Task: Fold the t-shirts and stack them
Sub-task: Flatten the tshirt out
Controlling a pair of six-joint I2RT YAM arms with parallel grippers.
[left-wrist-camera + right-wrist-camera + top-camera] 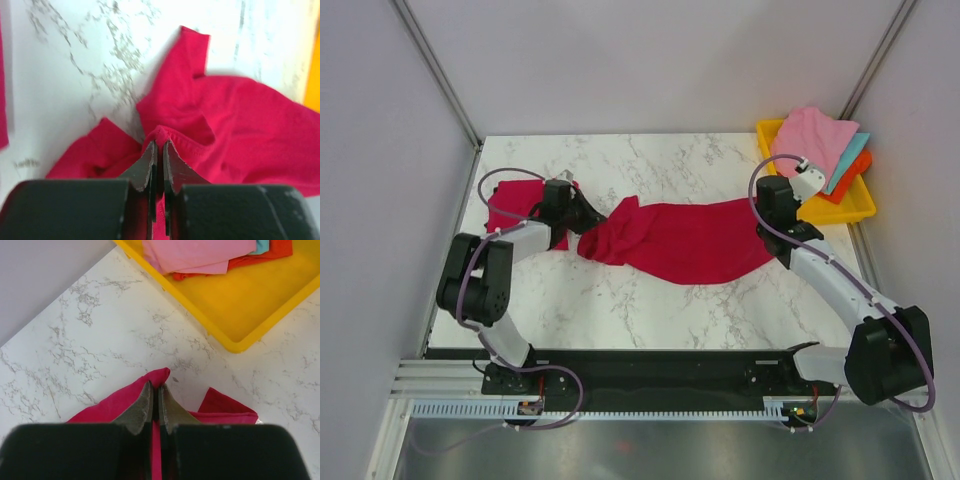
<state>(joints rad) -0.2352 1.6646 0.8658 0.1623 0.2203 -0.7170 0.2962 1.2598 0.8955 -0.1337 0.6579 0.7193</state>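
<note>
Top view: red t-shirt stretched between left gripper and right gripper. The yellow tray beyond the right one holds pink, teal and orange cloths. Left wrist: jaws pinching a shirt fold. Right wrist: jaws pinching its edge.

Red t-shirt strung between left gripper and right gripper, second red t-shirt far left, yellow tray back right

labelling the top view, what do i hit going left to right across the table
far-left red t-shirt → left gripper → spread red t-shirt → right gripper → yellow tray
</note>
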